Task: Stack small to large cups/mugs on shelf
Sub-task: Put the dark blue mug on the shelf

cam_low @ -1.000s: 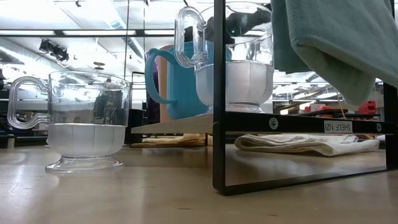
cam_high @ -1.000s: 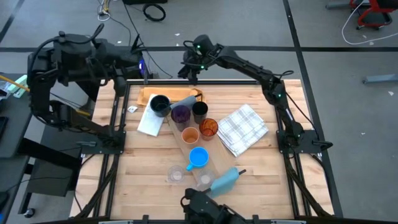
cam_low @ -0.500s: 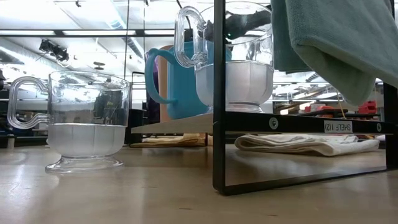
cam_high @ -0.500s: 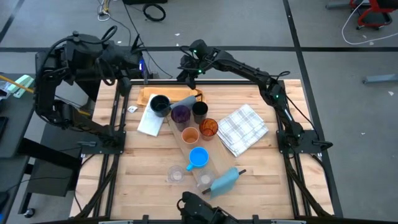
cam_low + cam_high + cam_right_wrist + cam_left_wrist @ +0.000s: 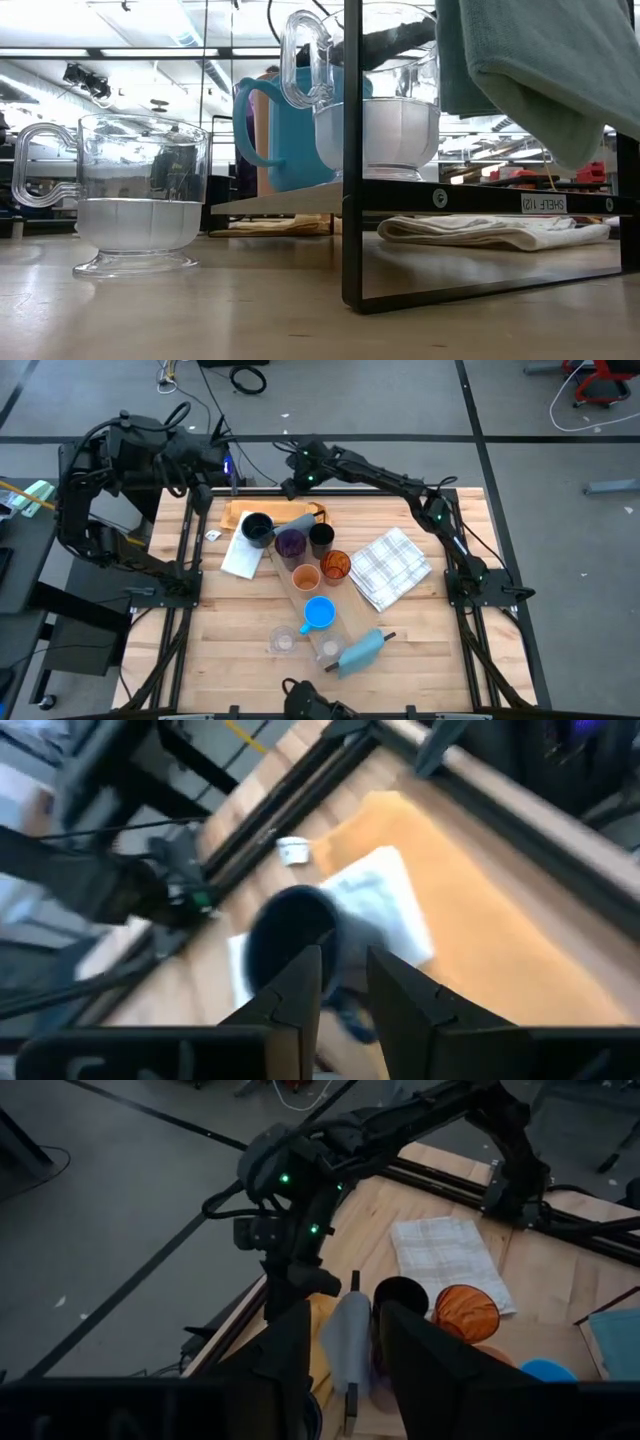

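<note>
Running diagonally across the middle of the wooden surface [image 5: 230,610], the pale plank shelf [image 5: 343,628] carries a row of cups: a purple tumbler [image 5: 290,543] at its far end, then an orange cup [image 5: 306,577], a bright blue mug [image 5: 319,612] and a small clear glass [image 5: 333,650] toward the near end, where a blue-grey piece [image 5: 362,651] lies across it. A black cup [image 5: 321,538] stands just beside the purple tumbler, and a second, darker orange cup [image 5: 336,565] sits next to it at the shelf's edge. The dark navy mug [image 5: 257,528] rests on a white paper or cloth [image 5: 238,559] beside the far end of the shelf, near an orange-brown folded cloth. Another small clear glass [image 5: 283,642] stands on the surface beside the shelf, close to the blue mug; in the low view it shows up close, with the glass on the shelf raised above it. A white checked cloth [image 5: 392,567] lies well apart on the right. The right end effector [image 5: 291,485] hovers over the far edge of the surface above the orange-brown cloth, empty, its fingers [image 5: 290,1010] set a narrow gap apart, the navy mug below them. The left end effector [image 5: 203,493] hangs at the far left corner, empty too, its fingers [image 5: 285,1350] apart.
</note>
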Controlling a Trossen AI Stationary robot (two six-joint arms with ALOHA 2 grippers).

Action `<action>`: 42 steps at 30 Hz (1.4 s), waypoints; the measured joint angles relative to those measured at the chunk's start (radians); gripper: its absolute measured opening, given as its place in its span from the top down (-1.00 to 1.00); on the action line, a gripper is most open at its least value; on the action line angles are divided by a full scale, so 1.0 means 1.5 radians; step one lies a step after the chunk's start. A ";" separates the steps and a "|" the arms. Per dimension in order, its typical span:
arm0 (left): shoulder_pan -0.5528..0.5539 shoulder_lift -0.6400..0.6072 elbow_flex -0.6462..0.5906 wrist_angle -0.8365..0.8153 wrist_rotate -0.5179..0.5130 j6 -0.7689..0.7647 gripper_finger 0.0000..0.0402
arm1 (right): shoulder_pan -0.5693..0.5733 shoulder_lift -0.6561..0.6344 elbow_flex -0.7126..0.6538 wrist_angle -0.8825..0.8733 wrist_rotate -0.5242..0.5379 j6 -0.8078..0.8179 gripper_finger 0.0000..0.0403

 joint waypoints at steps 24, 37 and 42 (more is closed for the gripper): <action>0.032 0.007 -0.120 -0.044 -0.038 0.087 0.31 | 0.046 -0.056 0.008 -0.025 -0.045 -0.276 0.55; 0.146 0.008 -0.399 0.045 0.078 0.167 0.30 | 0.022 -0.312 0.014 -0.098 0.035 -0.333 0.58; 0.136 0.007 -0.453 0.018 0.090 0.201 0.31 | 0.021 -0.347 0.014 -0.126 0.056 -0.336 0.58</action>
